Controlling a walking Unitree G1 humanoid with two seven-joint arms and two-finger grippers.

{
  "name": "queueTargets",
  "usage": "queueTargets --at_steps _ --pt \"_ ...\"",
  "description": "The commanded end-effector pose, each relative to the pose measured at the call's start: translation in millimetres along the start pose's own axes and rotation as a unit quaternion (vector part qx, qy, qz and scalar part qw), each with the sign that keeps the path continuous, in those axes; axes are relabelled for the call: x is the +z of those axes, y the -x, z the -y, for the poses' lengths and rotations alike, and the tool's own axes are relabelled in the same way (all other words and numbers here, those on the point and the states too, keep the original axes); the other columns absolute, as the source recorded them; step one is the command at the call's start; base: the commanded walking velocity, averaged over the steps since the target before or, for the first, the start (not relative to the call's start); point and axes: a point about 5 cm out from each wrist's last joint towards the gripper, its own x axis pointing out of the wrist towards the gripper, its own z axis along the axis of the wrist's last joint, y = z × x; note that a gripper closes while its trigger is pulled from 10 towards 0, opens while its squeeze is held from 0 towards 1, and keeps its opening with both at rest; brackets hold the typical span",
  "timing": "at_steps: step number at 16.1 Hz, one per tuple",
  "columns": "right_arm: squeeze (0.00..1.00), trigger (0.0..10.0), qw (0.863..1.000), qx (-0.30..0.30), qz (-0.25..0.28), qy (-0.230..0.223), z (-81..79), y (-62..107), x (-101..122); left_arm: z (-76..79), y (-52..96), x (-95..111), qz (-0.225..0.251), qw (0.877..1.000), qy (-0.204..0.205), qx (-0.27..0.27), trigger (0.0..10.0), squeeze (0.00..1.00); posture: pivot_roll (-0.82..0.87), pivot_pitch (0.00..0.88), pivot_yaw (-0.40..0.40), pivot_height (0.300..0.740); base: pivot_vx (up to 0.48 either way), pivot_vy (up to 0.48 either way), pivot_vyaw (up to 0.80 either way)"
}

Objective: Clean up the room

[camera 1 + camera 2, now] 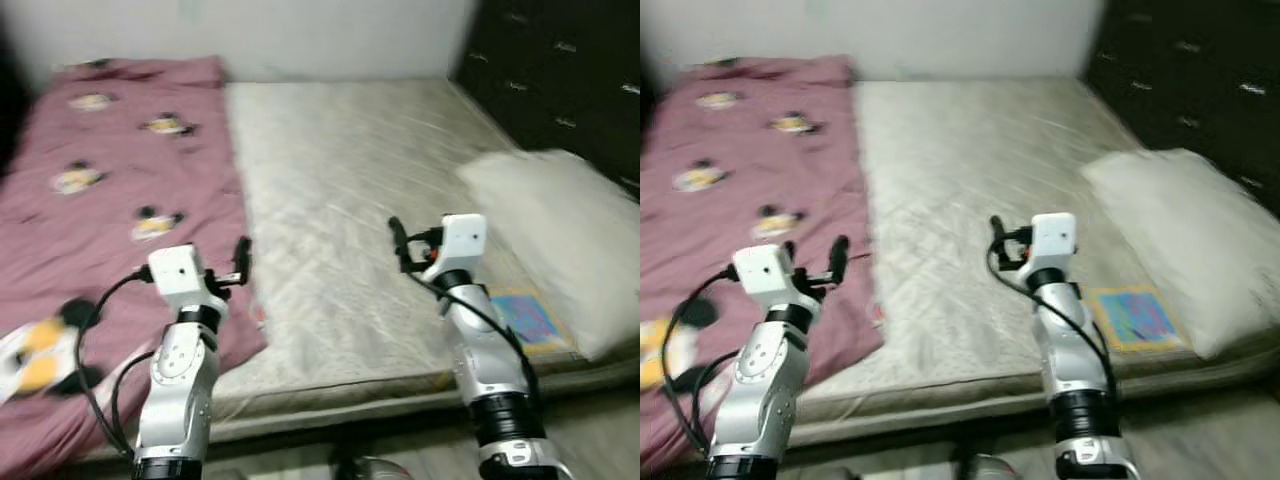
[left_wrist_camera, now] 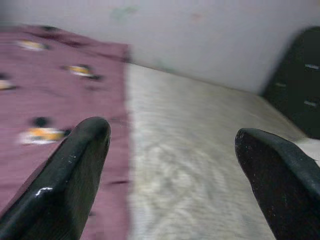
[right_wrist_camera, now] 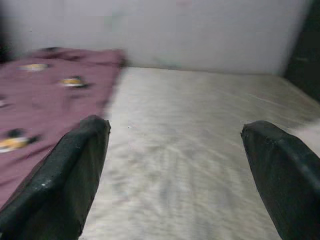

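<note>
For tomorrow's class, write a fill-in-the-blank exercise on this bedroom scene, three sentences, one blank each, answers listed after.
1. The pink blanket covers the robot's ____ side of the mattress.
2. The white pillow lies beside the ____ chest of drawers.
3. The left tool and the right tool both have their fingers ____.

Answers: left; black; open

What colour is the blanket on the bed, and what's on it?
The blanket is dusty pink with yellow-and-black cartoon figures, best seen in the left eye view.
</note>
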Motion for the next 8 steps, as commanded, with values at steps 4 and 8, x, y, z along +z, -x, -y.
queueTargets --at_steps 4,8 --pt "0.00 10.0 1.000 0.002 0.006 0.001 -0.8 -2.3 2.4 -0.9 3.0 -5.2 -0.013 1.000 -0.007 0.001 10.0 0.00 -0.06 0.016 -0.033 0.740 0.000 0.000 0.80" --pt "0.00 10.0 1.000 0.000 0.005 -0.003 -1.8 -3.3 2.0 -2.2 4.6 -7.3 -0.020 1.000 0.007 -0.004 10.0 0.00 -0.06 0.014 -0.034 0.740 0.000 0.000 0.11"
